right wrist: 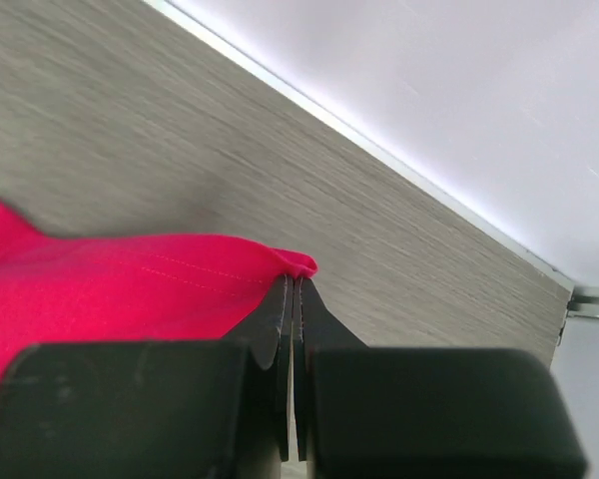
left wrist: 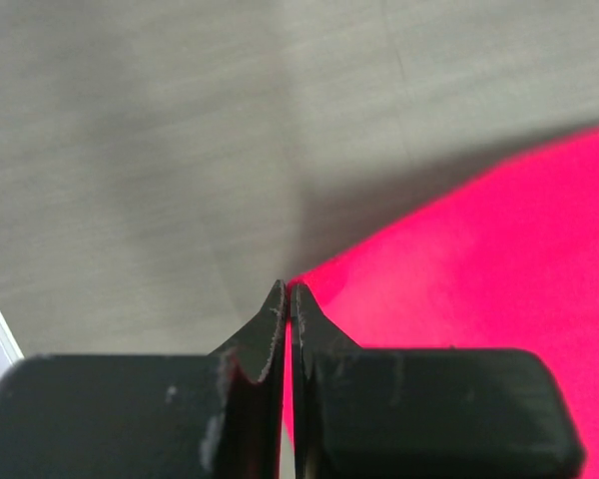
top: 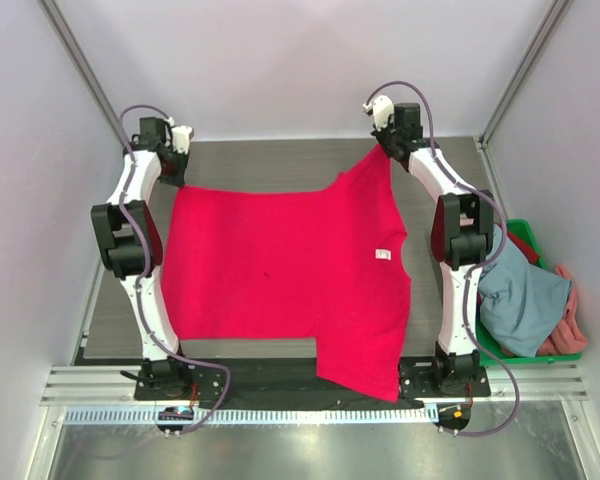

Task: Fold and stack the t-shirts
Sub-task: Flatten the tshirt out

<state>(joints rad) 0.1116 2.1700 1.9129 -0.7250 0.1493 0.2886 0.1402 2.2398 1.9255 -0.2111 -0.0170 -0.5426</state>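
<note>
The left gripper [left wrist: 288, 289] is pinching shut on the far-left corner of the crimson t-shirt [top: 280, 270], and the right gripper [right wrist: 293, 284] is clamping closed on its far-right tip. The shirt is lying spread across the surface [top: 280, 160], with one sleeve drooping over the near edge. To my eye, both arms should be travelling together, holding that far edge taut and level for a clean fold.

L arm [top: 145, 285] & R arm [top: 450, 300]: white links, black joints, grey-purple cables; end effector fingers [left wrist: 255, 341] black, scuffed.
</note>
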